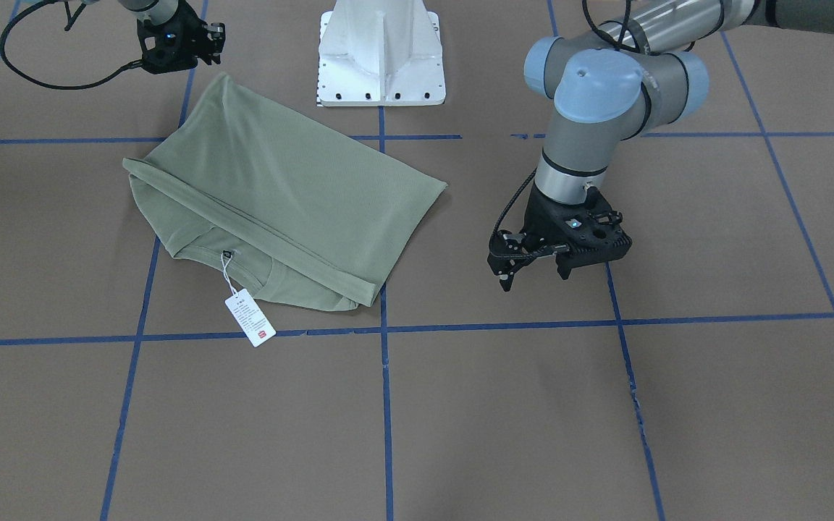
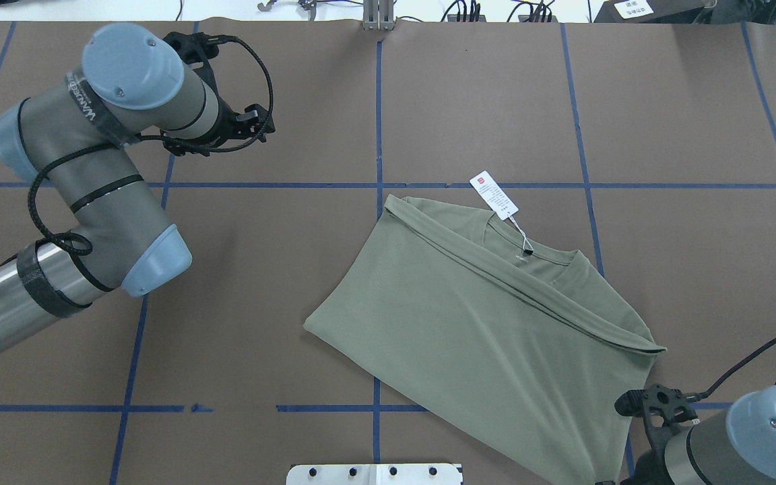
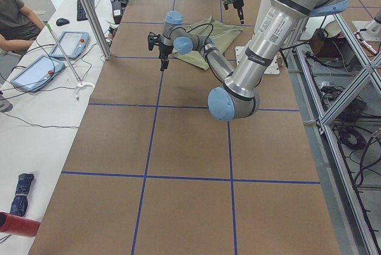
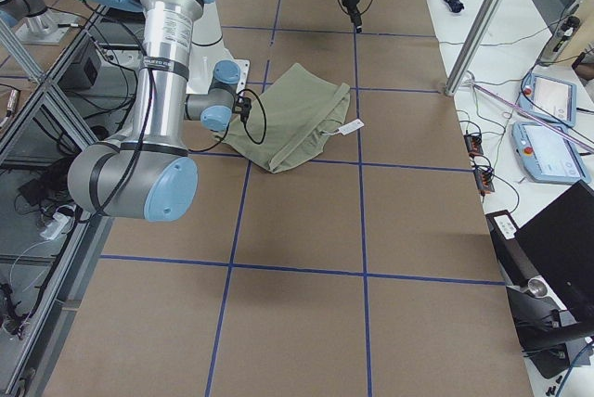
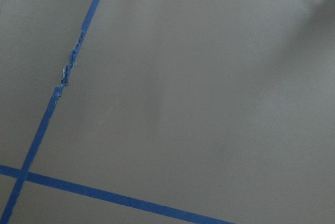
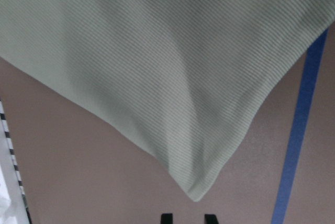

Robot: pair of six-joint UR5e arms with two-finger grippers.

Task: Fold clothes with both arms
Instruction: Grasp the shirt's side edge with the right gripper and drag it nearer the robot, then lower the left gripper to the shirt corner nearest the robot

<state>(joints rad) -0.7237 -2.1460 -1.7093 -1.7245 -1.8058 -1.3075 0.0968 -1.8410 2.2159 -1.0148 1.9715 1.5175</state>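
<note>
The limp, light shirt (image 1: 279, 195) lay on the tabletop (image 1: 460, 420), one corner just ahead of the released right hand (image 6: 188, 217), likely best pinched there; the left hand (image 1: 534, 278) hung released, well apart.

Shirt: pale sage-green knit shirt (image 2: 482, 323), folded into a slanted, roughly rectangular shape, flat on the brown counter (image 2: 684, 121); the crew neck shows beyond the folded edge.
Hang tag: white paper hang tag (image 2: 494, 195) with a red mark, on a string from the neck, lying on the counter.
Left arm: grey left arm (image 2: 91, 202) with light-blue caps; left hand (image 1: 534, 278) fingers apart, well apart from the shirt.
Right arm: right arm (image 2: 752, 438); right hand (image 6: 187, 217) fingers parted, near a shirt corner.
</note>
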